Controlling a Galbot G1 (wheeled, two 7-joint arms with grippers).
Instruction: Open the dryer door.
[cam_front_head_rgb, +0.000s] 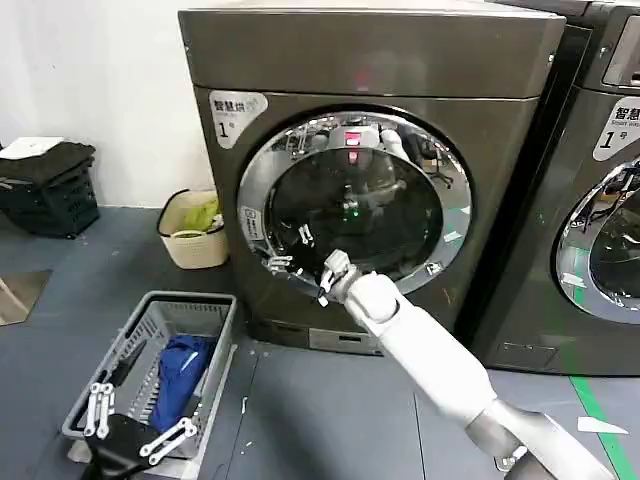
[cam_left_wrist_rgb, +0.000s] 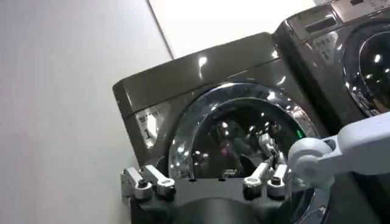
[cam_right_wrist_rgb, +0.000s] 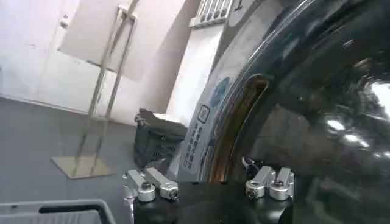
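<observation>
Open floor (cam_front_head_rgb: 330, 410) before dryer door (cam_front_head_rgb: 355, 205)

The big grey dryer (cam_front_head_rgb: 370, 80) stands in the middle, with a white sticker (cam_front_head_rgb: 236, 117) marked "1" at its 10 o'clock corner. Its round dryer door (cam_front_head_rgb: 355, 205) has a shiny ring and dark glass. The right gripper (cam_front_head_rgb: 298, 268) is up against the door's ring at about 7 o'clock, fingers spread apart. Its white arm (cam_front_head_rgb: 430, 350) comes in from 5 o'clock. The left gripper (cam_front_head_rgb: 135, 425) hangs low at 7 o'clock, fingers apart, over a grey basket (cam_front_head_rgb: 215, 320) with blue cloth (cam_front_head_rgb: 185, 365) inside. A second grey machine (cam_front_head_rgb: 600, 200) stands at 3 o'clock.
</observation>
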